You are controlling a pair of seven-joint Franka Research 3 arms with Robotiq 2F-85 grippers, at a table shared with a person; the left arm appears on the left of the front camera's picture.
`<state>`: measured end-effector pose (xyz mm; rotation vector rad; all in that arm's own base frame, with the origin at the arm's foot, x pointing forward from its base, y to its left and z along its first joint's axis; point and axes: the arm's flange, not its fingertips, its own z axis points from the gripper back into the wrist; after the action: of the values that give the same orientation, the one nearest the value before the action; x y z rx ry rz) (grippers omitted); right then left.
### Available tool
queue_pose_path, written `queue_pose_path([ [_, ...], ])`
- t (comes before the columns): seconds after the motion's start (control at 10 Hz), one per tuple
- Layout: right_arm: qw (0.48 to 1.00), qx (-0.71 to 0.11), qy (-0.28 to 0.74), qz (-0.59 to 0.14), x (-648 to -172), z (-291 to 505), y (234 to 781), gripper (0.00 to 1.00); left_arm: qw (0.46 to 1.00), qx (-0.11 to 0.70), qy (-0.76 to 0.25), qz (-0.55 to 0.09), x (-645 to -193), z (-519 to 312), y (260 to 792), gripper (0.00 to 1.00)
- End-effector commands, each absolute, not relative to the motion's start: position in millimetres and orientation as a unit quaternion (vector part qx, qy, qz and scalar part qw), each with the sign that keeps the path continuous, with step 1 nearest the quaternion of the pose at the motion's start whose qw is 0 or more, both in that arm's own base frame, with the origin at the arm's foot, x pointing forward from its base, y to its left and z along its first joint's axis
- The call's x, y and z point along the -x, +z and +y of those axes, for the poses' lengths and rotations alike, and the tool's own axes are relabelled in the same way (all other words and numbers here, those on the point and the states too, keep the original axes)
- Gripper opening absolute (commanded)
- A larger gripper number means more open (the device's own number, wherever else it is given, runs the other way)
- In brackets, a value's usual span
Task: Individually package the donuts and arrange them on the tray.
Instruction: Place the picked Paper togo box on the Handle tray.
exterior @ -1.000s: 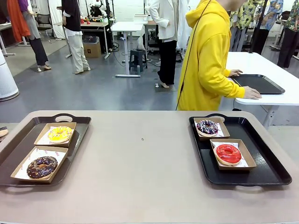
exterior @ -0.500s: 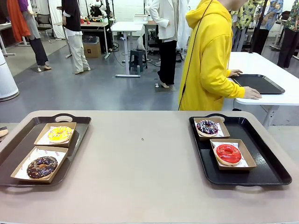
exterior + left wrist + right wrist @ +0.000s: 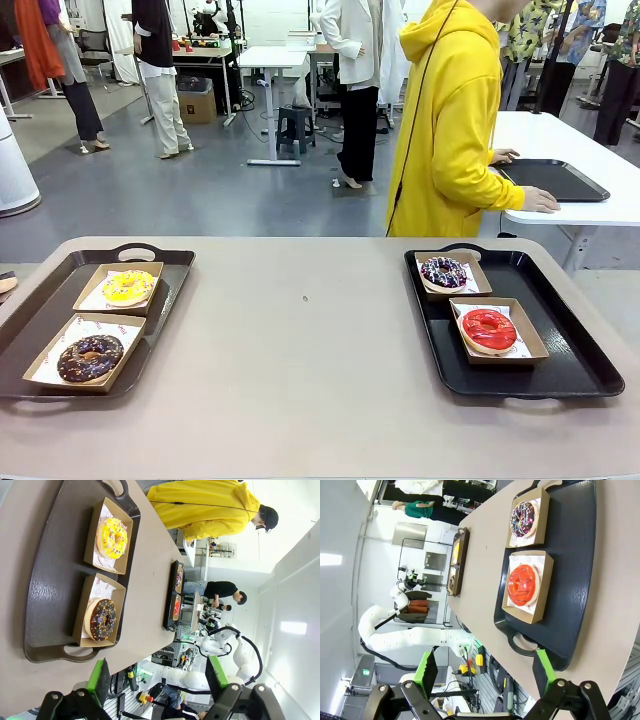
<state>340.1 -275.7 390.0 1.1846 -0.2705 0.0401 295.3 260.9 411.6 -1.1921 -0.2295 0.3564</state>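
On the left black tray [image 3: 40, 310], a yellow-iced donut [image 3: 129, 287] and a chocolate donut [image 3: 90, 357] each lie in an open brown box. The right black tray [image 3: 570, 340] holds a dark purple donut [image 3: 443, 271] and a glossy red donut [image 3: 489, 329], also boxed. My left gripper [image 3: 157, 677] hangs open, well above the yellow donut [image 3: 112, 537] and the chocolate donut [image 3: 102, 619]. High over the purple donut [image 3: 524, 518] and the red donut [image 3: 522, 584], my right gripper [image 3: 485, 669] is open with nothing between its fingers.
A person in a yellow hoodie [image 3: 450, 130] stands beyond the far edge, turned toward a white side table [image 3: 600, 200] with both hands by another black tray [image 3: 555, 178]. The beige table [image 3: 300, 370] is bare between the two trays.
The person in the yellow hoodie has shifted slightly to the right. Donuts, boxes and trays lie as before.
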Motion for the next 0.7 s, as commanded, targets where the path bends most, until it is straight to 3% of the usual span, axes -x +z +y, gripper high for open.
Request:
queue_pose_path([
  [0.0, 0.823, -0.554, 0.022, -0.122, -337.5, -276.0, 391.0, 1.0, 0.802, 0.563, 0.165, -0.114, -293.9, 262.2, 413.5, 1.0],
  [0.6, 0.823, -0.554, 0.022, -0.122, -337.5, -276.0, 391.0, 1.0, 0.802, 0.563, 0.165, -0.114, -293.9, 262.2, 413.5, 1.0],
])
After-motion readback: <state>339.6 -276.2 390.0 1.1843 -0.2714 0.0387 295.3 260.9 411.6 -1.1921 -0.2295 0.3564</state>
